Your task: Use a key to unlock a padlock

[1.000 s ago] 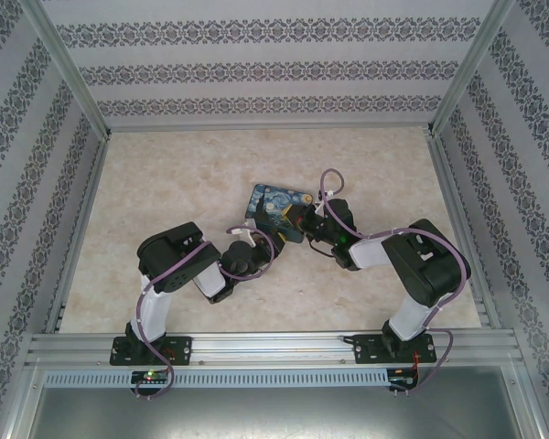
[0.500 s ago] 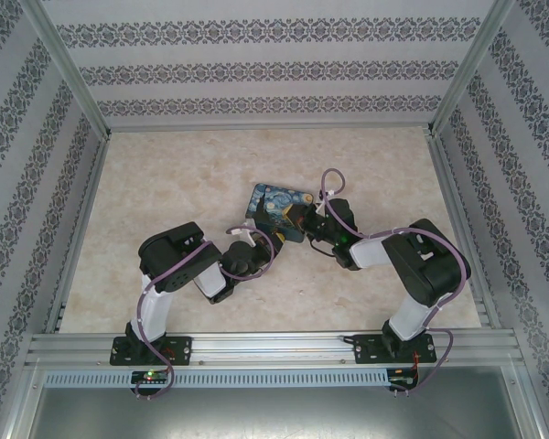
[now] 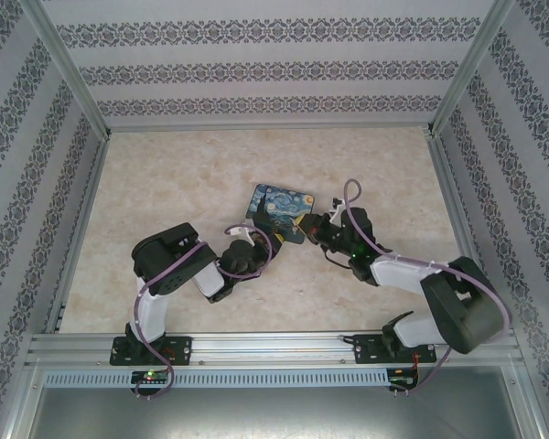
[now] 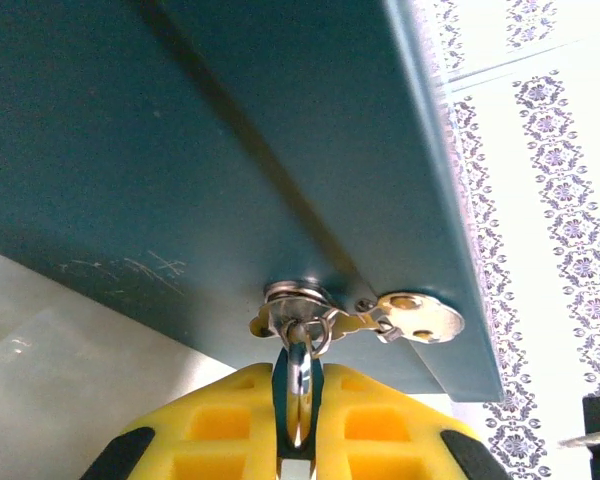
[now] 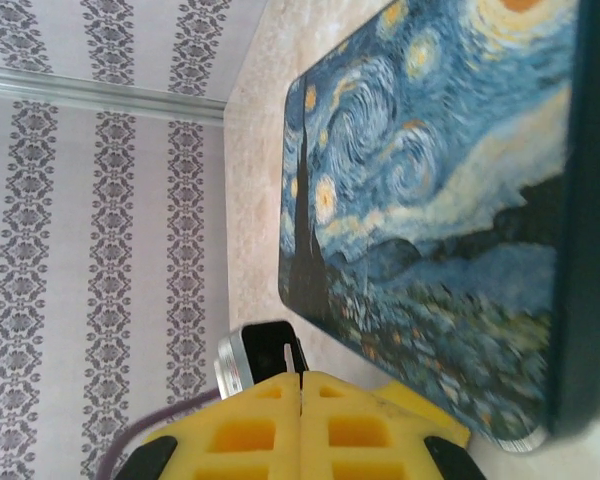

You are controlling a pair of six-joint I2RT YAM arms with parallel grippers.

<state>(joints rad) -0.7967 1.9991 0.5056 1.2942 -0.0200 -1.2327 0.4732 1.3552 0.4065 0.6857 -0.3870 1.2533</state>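
A box (image 3: 282, 208) with a starry-night lid lies mid-table; its teal side (image 4: 180, 150) is close up in the left wrist view. The box's latch shows as a round silver piece set in that side. The padlock hangs from it, edge-on, and my left gripper (image 4: 298, 375) is shut on it. The latch's riveted brass plate is beside it. My right gripper (image 5: 301, 378) is shut on the key, by the box lid's (image 5: 430, 200) near edge. From above, the left gripper (image 3: 273, 236) and right gripper (image 3: 311, 227) meet at the box's near side.
Patterned walls and metal frame rails (image 3: 73, 128) enclose the marbled table (image 3: 183, 174). The left wrist's black and silver camera housing (image 5: 255, 355) sits just beyond my right fingers. There is open table to the left, right and behind the box.
My left gripper has closed on the padlock. The right arm's elbow has swung out to the right and lower, while its gripper stays by the box.
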